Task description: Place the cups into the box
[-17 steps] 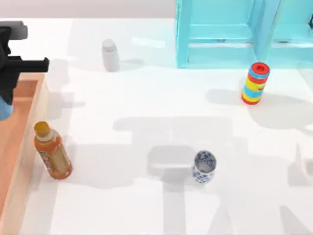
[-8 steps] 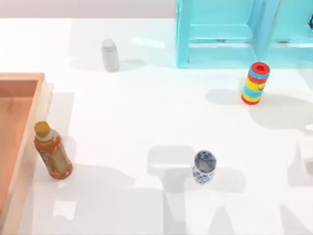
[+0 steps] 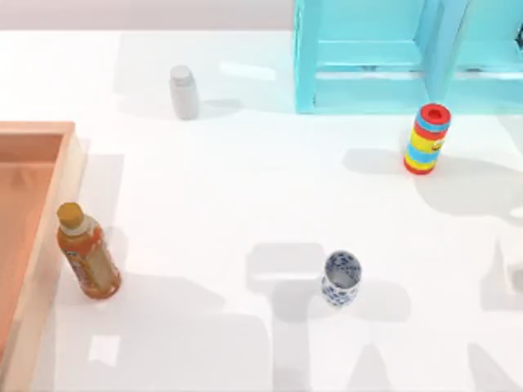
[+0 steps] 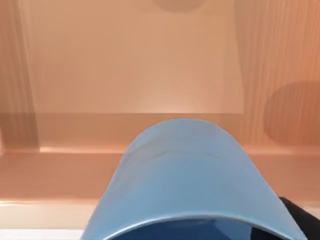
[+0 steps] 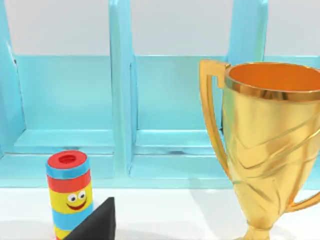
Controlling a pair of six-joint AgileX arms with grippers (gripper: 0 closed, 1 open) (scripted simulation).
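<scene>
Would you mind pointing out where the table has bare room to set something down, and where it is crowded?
The widest bare patch lies mid-table, bordered by the grey-white bottle, the orange drink bottle, the patterned cup and the striped cylinder. The near edge between drink bottle and patterned cup is also free. It is tighter by the turquoise frame and along the box rim.

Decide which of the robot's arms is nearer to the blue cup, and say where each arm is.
Left. The left wrist view has the blue cup right against it, above the box. The right wrist view faces the striped cylinder and gold trophy, over on the table's right.
</scene>
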